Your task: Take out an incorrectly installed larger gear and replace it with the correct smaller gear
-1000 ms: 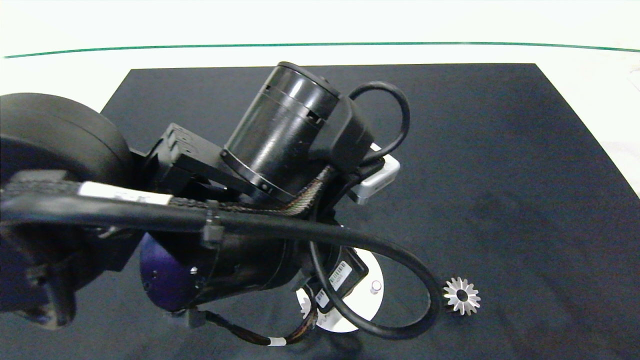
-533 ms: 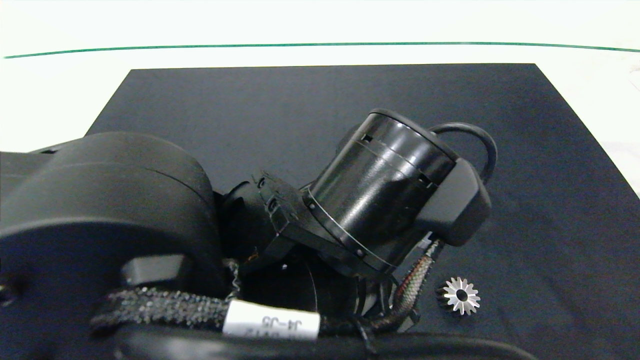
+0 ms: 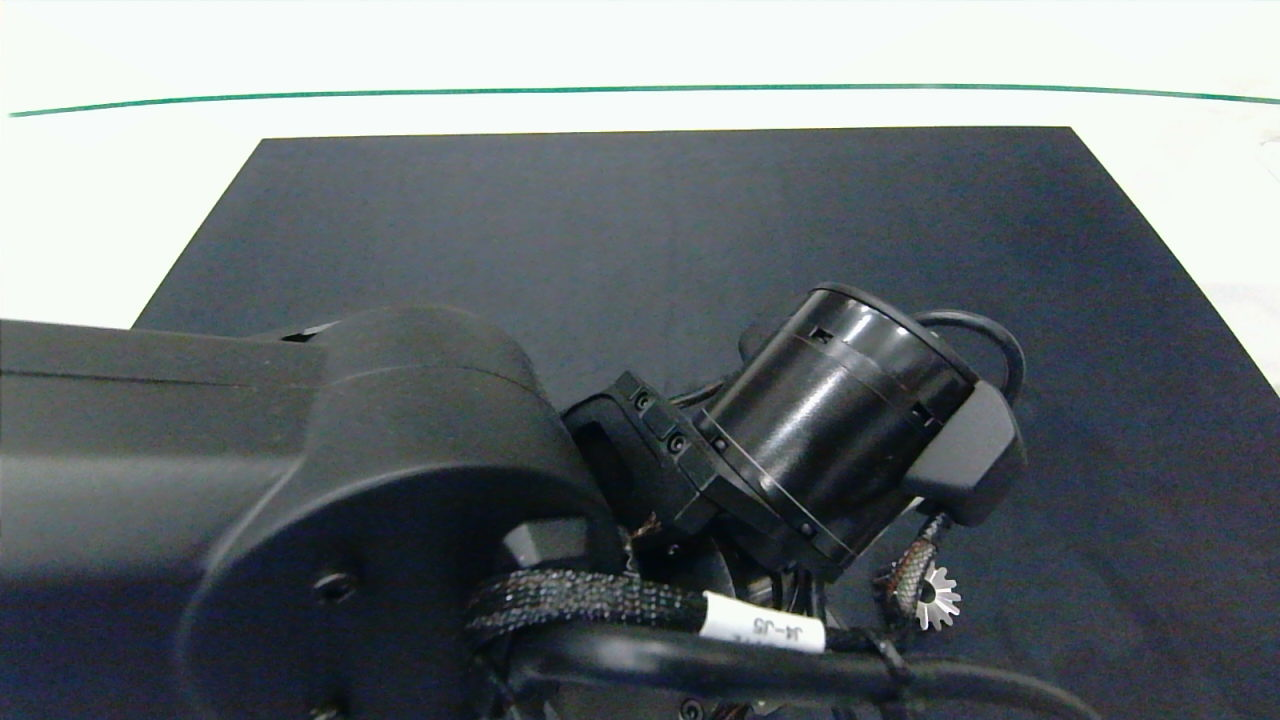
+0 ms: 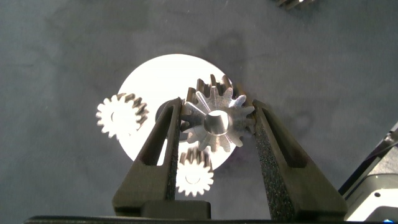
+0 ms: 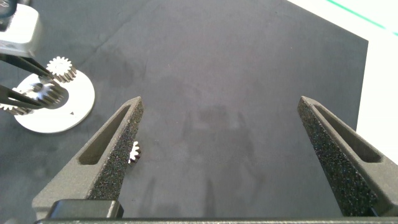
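Note:
In the left wrist view my left gripper (image 4: 217,107) is over the white round plate (image 4: 163,73), with both pads against the teeth of the smaller gear (image 4: 217,121). That gear is silver with long pointed teeth. The larger gear (image 3: 937,598) lies loose on the black mat to the right of the left arm, half hidden by a cable. The right wrist view shows it too, as the larger gear (image 5: 133,151) at the edge of a finger. My right gripper (image 5: 221,102) hangs open above bare mat, away from the plate (image 5: 59,112), and is out of the head view.
Two small pale gears (image 4: 118,115) (image 4: 194,175) sit on the plate below the held one. The left arm (image 3: 400,520) fills the head view's lower left and hides the plate there. The black mat (image 3: 650,230) lies on a white table.
The left arm has swung right and down over the plate, which it now hides in the head view. Its cable now covers part of the loose gear, which has not moved.

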Robot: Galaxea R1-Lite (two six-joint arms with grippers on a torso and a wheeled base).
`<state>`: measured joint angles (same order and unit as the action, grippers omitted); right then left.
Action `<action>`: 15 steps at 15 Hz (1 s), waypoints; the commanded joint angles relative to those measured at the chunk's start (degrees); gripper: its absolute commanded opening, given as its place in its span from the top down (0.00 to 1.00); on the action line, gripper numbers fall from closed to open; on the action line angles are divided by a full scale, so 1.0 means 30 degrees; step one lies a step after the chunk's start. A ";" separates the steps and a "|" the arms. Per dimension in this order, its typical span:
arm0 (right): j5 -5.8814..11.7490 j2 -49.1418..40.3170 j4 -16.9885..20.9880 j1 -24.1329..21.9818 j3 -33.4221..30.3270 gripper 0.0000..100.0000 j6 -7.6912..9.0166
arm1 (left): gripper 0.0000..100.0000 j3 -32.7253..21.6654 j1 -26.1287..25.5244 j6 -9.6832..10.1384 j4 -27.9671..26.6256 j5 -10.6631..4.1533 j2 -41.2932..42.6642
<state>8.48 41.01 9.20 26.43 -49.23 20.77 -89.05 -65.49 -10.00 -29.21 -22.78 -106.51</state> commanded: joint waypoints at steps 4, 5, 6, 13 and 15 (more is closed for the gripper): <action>-0.0045 -0.0017 0.0008 0.0009 0.0002 0.00 0.0048 | 0.87 -0.0755 -0.0173 -0.0037 -0.0108 -0.0052 -0.1118; -0.0045 -0.0047 0.0008 0.0009 0.0002 0.00 0.0048 | 0.87 -0.0755 -0.0173 -0.0008 -0.0108 -0.0052 -0.1382; -0.0074 -0.0017 0.0008 0.0009 0.0002 0.00 0.0048 | 0.87 -0.0843 -0.0173 -0.0037 -0.0078 -0.0052 -0.1557; -0.0074 0.0041 0.0008 0.0009 0.0032 0.00 0.0048 | 0.87 -0.1107 0.0179 -0.0857 -0.0108 -0.0081 -0.2261; -0.0104 0.0041 0.0008 0.0009 0.0032 0.00 0.0048 | 0.87 -0.1107 0.0296 -0.0887 -0.0108 -0.0052 -0.2290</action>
<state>8.13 40.98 9.25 26.45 -49.14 20.78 -92.42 -64.74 -12.57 -29.35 -22.80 -113.15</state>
